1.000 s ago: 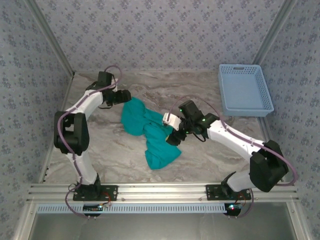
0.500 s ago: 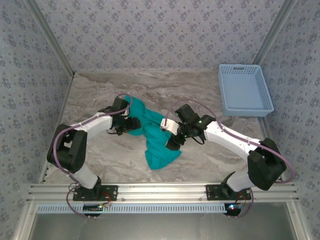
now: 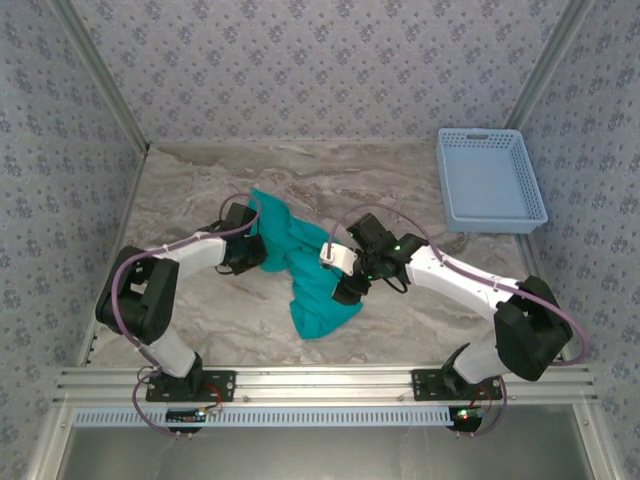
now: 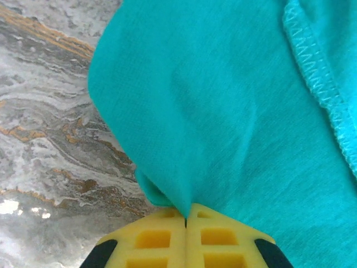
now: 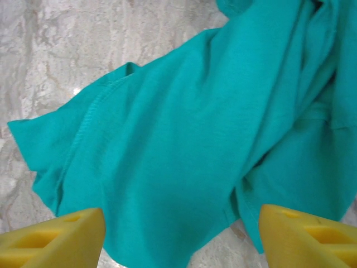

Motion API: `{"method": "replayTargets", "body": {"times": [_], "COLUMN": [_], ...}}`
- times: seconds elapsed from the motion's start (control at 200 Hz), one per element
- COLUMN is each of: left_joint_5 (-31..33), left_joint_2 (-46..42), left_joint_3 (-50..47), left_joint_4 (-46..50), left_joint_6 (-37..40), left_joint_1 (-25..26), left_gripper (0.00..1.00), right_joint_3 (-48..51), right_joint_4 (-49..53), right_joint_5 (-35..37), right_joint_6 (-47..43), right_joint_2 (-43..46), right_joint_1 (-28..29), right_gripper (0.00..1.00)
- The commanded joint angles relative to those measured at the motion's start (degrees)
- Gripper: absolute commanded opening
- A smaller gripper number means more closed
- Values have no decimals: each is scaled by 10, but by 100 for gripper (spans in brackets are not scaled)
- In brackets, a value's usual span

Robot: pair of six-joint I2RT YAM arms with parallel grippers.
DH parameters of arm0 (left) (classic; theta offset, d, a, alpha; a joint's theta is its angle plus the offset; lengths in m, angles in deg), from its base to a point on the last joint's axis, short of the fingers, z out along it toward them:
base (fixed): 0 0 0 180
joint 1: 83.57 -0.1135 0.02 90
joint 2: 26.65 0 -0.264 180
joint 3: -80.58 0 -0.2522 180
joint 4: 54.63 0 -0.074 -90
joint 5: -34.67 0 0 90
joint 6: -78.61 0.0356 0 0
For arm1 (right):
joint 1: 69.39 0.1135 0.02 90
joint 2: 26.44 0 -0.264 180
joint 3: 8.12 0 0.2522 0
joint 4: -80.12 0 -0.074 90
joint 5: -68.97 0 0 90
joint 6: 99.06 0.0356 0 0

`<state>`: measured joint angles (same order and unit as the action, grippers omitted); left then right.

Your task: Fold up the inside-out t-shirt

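Teal, crumpled, 1 inside-out t-shirt (image 3: 305, 275) lies midway on the marble table (image 3: 190, 190). Left fingers (image 4: 162, 237) are clamped on a fold at its left edge; right fingers (image 5: 61, 237) stand apart just above it. 1 light blue basket (image 3: 488, 185) sits far right, well apart.

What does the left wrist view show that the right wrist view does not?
Left wrist: the left gripper is shut, its jaws pinching a fold of the t-shirt at the cloth's edge, and a stitched seam runs down the right side. Right wrist: the right gripper is open, its jaws wide apart over the rumpled cloth and gripping nothing. Both: the teal fabric lying on the marbled table.
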<state>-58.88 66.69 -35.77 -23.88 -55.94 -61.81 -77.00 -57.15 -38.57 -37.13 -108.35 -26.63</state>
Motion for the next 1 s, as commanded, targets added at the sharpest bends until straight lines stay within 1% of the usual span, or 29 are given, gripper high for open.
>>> {"method": "replayTargets", "body": {"times": [0.0, 0.04, 0.085, 0.165, 0.215, 0.23, 0.245, 0.3, 0.305, 0.33, 0.35, 0.375, 0.525, 0.57, 0.65, 0.74, 0.755, 0.81, 0.859, 0.904, 0.954, 0.999], "left_joint_5": [16, 22, 28, 41, 42, 42, 42, 44, 45, 47, 48, 49, 74, 91, 120, 107, 101, 74, 58, 58, 60, 60], "left_joint_2": [-55, -82, -112, -156, -180, -187, -193, -210, -211, -218, -222, -228, -251, -255, -264, -271, -272, -272, -272, -273, -278, -287], "left_joint_3": [37, 49, 67, 111, 135, 141, 146, 166, 168, 176, 182, 187, 202, 205, 212, 229, 234, 257, 281, 300, 312, 309], "left_joint_4": [43, 71, 108, 182, 210, 214, 215, 249, 250, 259, 262, 267, 277, 282, 286, 278, 278, 276, 272, 270, 269, 267], "left_joint_6": [6, 6, 4, -3, -6, -7, -8, -17, -17, -20, -21, -23, -27, -23, -13, 3, 3, 3, 12, 23, 39, 50], "left_joint_1": [3, 3, 3, 2, 2, 2, 2, 2, 2, 2, 2, 2, 2, 0, -9, -42, -50, -81, -99, -104, -104, -104], "left_gripper": [0, 0, 0, 0, 0, 0, 0, 0, 0, 0, 0, 0, 0, 0, 0, 0, 0, 0, 0, 0, 0, 0], "right_joint_3": [0, 6, 14, 13, 10, 9, 7, -1, -2, -6, -9, -11, -29, -41, -78, -127, -148, -172, -186, -188, -175, -150], "right_joint_4": [38, 32, 20, 26, 35, 37, 39, 43, 43, 46, 47, 46, 17, 3, -3, -15, -22, -35, -43, -42, -30, -24], "right_joint_5": [13, 46, 76, 72, 54, 48, 43, 44, 45, 50, 58, 71, 171, 215, 262, 298, 305, 314, 324, 335, 342, 363], "right_joint_6": [5, 23, 41, 49, 39, 34, 31, 21, 21, 15, 11, 7, -6, 1, -10, -33, -39, -58, -85, -118, -159, -180], "right_joint_2": [-26, -34, -42, -57, -64, -66, -68, -73, -74, -73, -71, -66, -31, -23, -18, -9, -7, 1, 11, 19, 30, 37], "right_joint_1": [19, 20, 17, 8, 6, 6, 6, 4, 4, 2, 0, -2, -29, -40, -61, -87, -91, -99, -100, -92, -74, -52], "right_gripper": [77, 80, 80, 79, 73, 69, 62, 28, 27, 13, 5, 0, 0, 0, 0, 0, 0, 0, 0, 0, 0, 0]}}
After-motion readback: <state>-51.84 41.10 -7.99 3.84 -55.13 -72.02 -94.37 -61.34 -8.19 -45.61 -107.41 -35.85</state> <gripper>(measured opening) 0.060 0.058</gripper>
